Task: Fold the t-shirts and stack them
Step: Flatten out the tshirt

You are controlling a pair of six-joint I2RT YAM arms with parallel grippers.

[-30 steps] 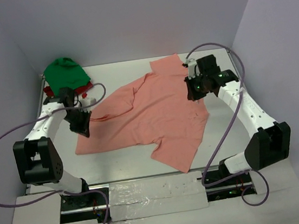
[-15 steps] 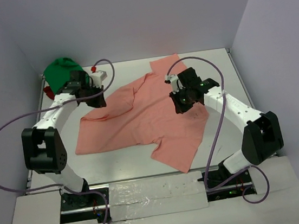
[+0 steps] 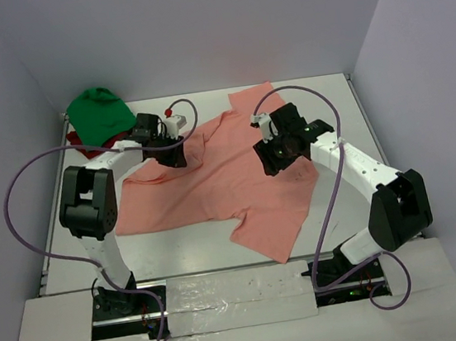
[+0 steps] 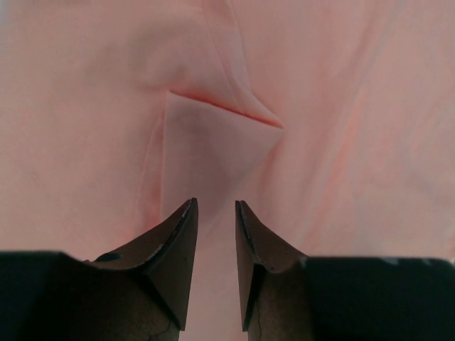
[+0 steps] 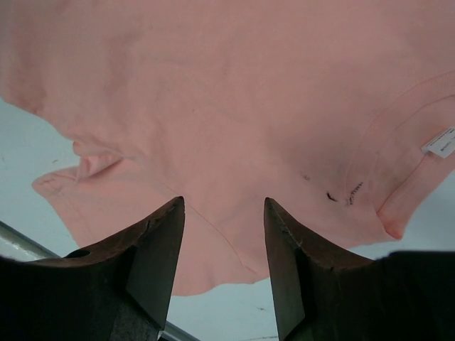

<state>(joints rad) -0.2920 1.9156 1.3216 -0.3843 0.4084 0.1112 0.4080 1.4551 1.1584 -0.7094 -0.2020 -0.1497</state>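
Left arm (image 3: 118,155) swung inward; salmon-pink t-shirt (image 3: 228,170) lies creased.

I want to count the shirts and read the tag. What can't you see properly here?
- Dark red t-shirt: top view, mostly hidden under the green t-shirt.
- White tag on the salmon-pink t-shirt: right wrist view, print too small, and cut off by the right edge.
- Left wrist view: only pink cloth fills it, so the shirt's edges are out of frame.

White table (image 3: 188,250); pale lavender walls (image 3: 194,33); taped strip (image 3: 235,298) along near edge.
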